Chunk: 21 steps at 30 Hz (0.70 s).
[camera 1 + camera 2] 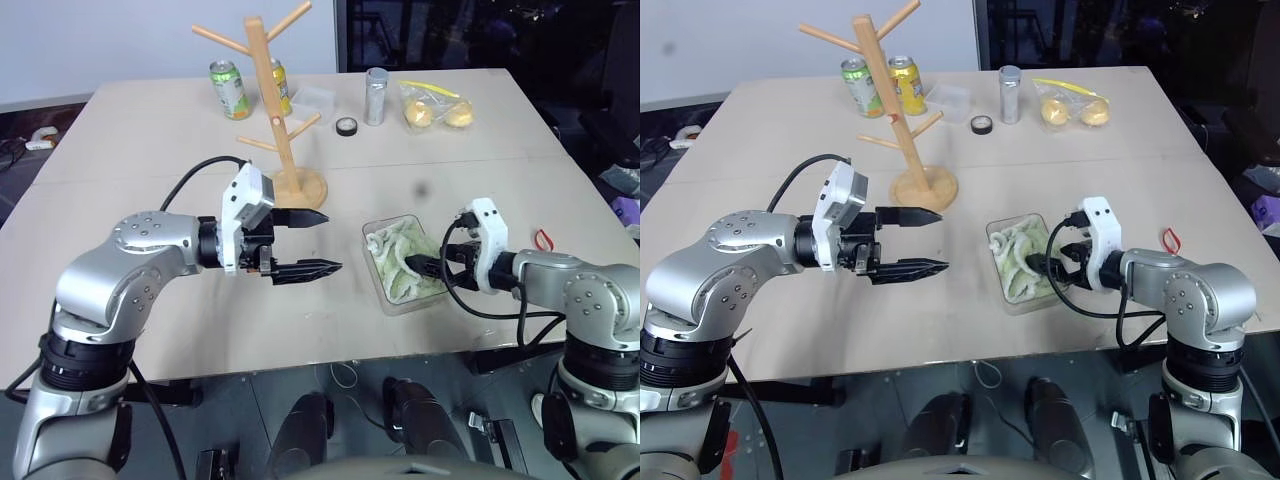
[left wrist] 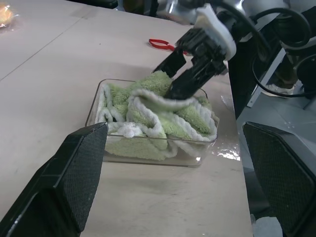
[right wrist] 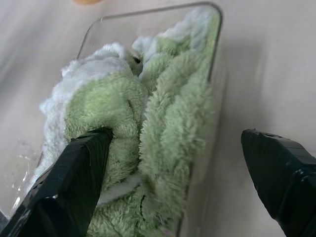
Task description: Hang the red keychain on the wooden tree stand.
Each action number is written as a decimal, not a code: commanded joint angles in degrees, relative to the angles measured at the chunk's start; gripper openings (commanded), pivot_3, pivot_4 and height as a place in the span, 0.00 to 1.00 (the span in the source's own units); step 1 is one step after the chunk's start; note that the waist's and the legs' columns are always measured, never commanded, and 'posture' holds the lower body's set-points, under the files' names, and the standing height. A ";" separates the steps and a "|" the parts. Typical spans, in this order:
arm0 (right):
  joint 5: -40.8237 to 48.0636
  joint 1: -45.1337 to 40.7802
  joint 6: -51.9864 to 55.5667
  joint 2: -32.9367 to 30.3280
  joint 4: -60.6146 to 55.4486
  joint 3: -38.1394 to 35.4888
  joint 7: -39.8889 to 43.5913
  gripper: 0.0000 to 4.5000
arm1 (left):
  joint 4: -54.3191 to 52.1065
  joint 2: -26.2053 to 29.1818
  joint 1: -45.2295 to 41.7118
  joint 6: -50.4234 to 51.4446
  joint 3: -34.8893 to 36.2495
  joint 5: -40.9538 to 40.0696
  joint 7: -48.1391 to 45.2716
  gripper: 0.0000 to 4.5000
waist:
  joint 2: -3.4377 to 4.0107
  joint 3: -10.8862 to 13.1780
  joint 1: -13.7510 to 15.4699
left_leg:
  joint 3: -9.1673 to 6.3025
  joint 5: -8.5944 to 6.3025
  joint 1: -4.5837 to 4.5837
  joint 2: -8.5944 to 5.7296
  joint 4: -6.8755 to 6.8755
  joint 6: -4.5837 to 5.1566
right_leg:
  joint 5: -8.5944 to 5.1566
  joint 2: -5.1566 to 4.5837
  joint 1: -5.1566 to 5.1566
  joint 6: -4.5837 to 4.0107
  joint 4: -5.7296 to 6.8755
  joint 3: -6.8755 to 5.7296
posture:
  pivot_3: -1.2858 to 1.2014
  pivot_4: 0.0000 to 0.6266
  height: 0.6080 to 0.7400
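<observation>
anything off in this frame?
Yes. The right gripper is open over the green towel in the clear container, one finger pressing the cloth, while the red keychain lies untouched on the table behind that arm.

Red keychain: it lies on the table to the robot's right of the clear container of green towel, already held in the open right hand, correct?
Not held. The red keychain lies untouched on the table; the open right hand is over the clear container of green towel, per the left eye view.
</observation>
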 commanded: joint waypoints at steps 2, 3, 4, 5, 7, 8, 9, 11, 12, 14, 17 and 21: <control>-1.36 -0.45 -3.35 -1.06 1.01 2.34 -0.31 0.82 | -1.31 0.11 -1.20 -1.21 0.99 -0.58 -0.09 1.00 | 0.00 0.00 0.00 | 0.00 0.00 0.00 0.00 0.00 0.00 | 0.00 0.00 0.00 0.00 0.00 0.00 | 0.52 0.24 1.00; -1.63 -0.21 -3.94 -1.44 1.34 2.78 -0.19 0.75 | -1.28 0.12 -1.18 -1.36 0.97 -0.51 -0.16 1.00 | 0.00 0.00 0.00 | 0.00 0.00 0.00 0.00 0.00 0.00 | 0.00 0.00 0.00 0.00 0.00 0.00 | 0.52 0.24 1.00; -1.75 0.00 -4.41 -1.77 1.56 3.06 -0.07 0.62 | -1.26 0.14 -1.16 -1.47 0.96 -0.46 -0.23 1.00 | 0.00 0.00 0.00 | 0.00 0.00 0.00 0.00 0.00 0.00 | 0.00 0.00 0.00 0.00 0.00 0.00 | 0.52 0.24 1.00; -1.78 0.18 -4.84 -2.10 1.70 3.29 0.06 0.52 | -1.23 0.15 -1.15 -1.54 0.94 -0.46 -0.25 1.00 | 0.00 0.00 0.00 | 0.00 0.00 0.00 0.00 0.00 0.00 | 0.00 0.00 0.00 0.00 -0.01 0.00 | 0.52 0.24 1.00; -1.79 0.45 -5.47 -2.61 1.81 3.50 0.27 0.33 | -1.09 0.14 -1.23 -1.82 0.83 -0.36 -0.29 1.00 | 0.00 0.00 0.00 | 0.00 0.00 0.00 0.00 0.00 0.00 | 0.00 0.00 0.00 0.00 -0.01 0.00 | 0.52 0.24 1.00; -1.83 0.48 -5.71 -2.75 1.89 3.60 0.34 0.20 | -0.98 0.15 -1.29 -1.93 0.78 -0.30 -0.33 1.00 | 0.00 0.00 -0.01 | 0.00 0.00 0.00 0.00 0.00 0.00 | 0.00 0.00 0.00 0.00 0.00 0.00 | 0.52 0.24 1.00; -1.87 0.49 -5.88 -2.76 1.85 3.54 0.29 0.05 | -0.89 0.13 -1.35 -2.03 0.74 -0.26 -0.38 1.00 | 0.00 0.00 -0.03 | 0.00 0.00 0.00 0.00 0.00 0.00 | 0.00 0.00 0.00 0.00 -0.01 0.00 | 0.52 0.24 1.00; -1.82 0.43 -5.92 -2.75 1.45 3.36 0.24 0.01 | -0.82 0.16 -1.44 -2.19 0.65 -0.23 -0.53 1.00 | 0.00 0.00 -0.03 | 0.00 0.00 0.00 0.00 0.00 0.00 | 0.00 0.01 0.00 0.00 -0.01 0.00 | 0.52 0.24 1.00; -1.67 0.34 -5.66 -2.72 0.92 3.08 0.17 0.01 | -0.84 0.18 -1.57 -2.16 0.63 -0.32 -0.61 1.00 | 0.00 0.00 -0.02 | 0.00 0.00 0.00 0.01 0.00 0.00 | 0.00 0.02 0.00 0.00 -0.01 0.00 | 0.52 0.24 1.00; -1.24 -0.03 -4.99 -2.68 -0.34 2.38 0.03 0.01 | -0.86 0.15 -2.03 -1.89 0.70 -0.68 -0.63 1.00 | 0.00 0.00 0.00 | 0.00 0.00 0.00 0.01 0.00 0.00 | 0.00 0.02 0.00 0.00 -0.01 0.00 | 0.52 0.24 1.00; -1.26 -2.43 -5.08 -2.21 -0.85 -0.06 -0.84 0.01 | -0.42 -0.91 -3.57 -1.68 1.06 -1.21 0.33 1.00 | 0.00 0.01 0.03 | 0.00 0.00 -0.01 0.01 0.00 0.00 | 0.00 0.02 0.00 0.00 -0.01 0.00 | 0.52 0.24 1.00; -6.23 -8.82 -12.72 -1.95 7.09 -2.78 -4.93 0.01 | 1.62 -5.39 -6.32 -2.83 2.02 -0.25 5.35 1.00 | 0.01 0.01 0.00 | 0.01 0.00 -0.02 0.00 0.03 0.00 | 0.01 0.01 0.00 0.01 -0.02 0.00 | 0.52 0.24 1.00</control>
